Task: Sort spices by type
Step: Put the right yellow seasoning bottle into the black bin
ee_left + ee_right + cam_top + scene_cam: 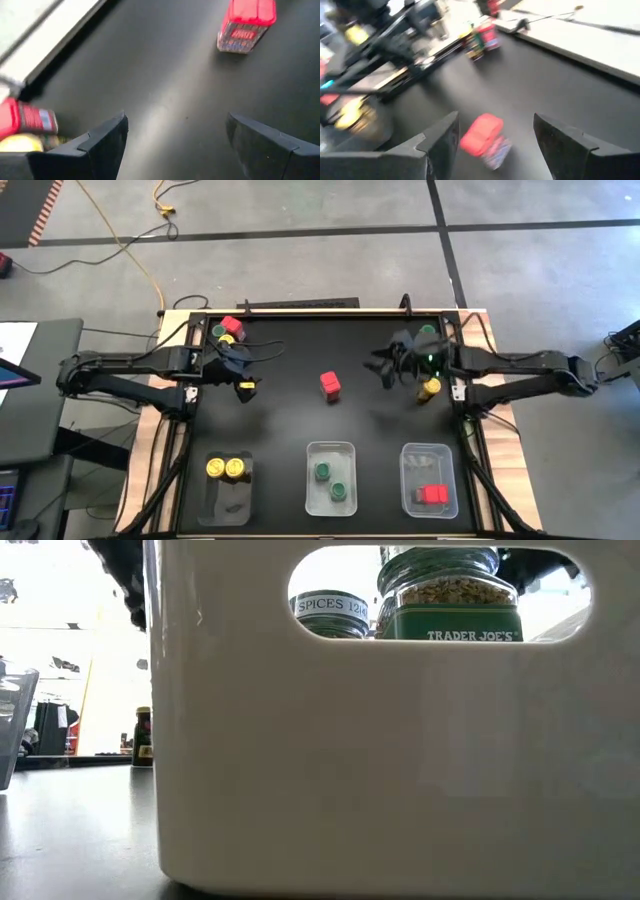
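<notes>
A black worktop [300, 420] on a wooden frame stands on a grey concrete floor, seen from straight above. Along its near edge sit a black, a whitish and a clear tray. The left tray [208, 495] holds two yellow-lidded jars [226, 469], the middle tray [311, 498] two green-lidded jars [331, 480], and the right tray [411, 465] one red-lidded jar [432, 494] lying on its side.

Farther back, near the middle of the worktop, a lone red-lidded jar [330, 386] stands upright. It stands between the two hands, somewhat nearer the right one. The right hand [386, 368] hangs just to that jar's right, fingers spread and pinching nothing; its wrist view shows the jar directly ahead between the fingers, so the next reach looks like the right arm's. A yellow-lidded jar [430, 388] stands beside that arm, and a green-lidded one [427, 333] behind it.

The left hand [242, 370] hovers well to the left, fingers spread wide and empty, with a yellow lid [245, 388] just beside it. At the far left corner stand another green lid [217, 331] and a red lid [231, 326].
</notes>
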Tool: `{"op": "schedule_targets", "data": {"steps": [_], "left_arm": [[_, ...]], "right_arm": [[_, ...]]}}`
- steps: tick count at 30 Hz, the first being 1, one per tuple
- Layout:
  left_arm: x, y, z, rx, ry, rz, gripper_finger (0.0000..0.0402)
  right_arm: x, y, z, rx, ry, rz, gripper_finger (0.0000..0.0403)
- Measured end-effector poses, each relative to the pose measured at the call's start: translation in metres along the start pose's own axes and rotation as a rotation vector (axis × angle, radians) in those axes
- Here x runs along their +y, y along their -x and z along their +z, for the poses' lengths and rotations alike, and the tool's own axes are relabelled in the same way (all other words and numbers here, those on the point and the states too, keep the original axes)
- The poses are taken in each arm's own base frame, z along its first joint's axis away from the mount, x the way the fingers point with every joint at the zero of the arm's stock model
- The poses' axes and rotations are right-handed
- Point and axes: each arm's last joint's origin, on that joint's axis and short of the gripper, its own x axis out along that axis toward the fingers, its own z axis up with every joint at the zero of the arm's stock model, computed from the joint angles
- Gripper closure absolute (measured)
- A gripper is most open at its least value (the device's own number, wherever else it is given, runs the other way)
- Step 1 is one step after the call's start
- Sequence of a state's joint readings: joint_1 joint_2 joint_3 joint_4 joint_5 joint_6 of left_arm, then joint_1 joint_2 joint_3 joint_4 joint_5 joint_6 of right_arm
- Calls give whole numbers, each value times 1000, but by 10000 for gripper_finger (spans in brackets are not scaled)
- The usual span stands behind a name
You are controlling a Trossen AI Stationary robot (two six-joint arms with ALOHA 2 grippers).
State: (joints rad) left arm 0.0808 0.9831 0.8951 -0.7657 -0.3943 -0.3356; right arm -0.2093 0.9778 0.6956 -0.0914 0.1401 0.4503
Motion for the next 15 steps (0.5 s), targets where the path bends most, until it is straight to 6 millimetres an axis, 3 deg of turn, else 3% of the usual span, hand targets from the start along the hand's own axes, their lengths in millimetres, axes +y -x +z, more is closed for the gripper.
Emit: {"op": "schedule_targets", "data": {"steps": [9, 15], "left_arm": [[8, -27, 14, -11, -144, 69, 82], [22, -30, 20, -22, -125, 45, 82]], "right_arm": [[-36, -6, 13, -55, -224, -155, 123], [-36, -19, 10, -37, -114, -147, 123]]}}
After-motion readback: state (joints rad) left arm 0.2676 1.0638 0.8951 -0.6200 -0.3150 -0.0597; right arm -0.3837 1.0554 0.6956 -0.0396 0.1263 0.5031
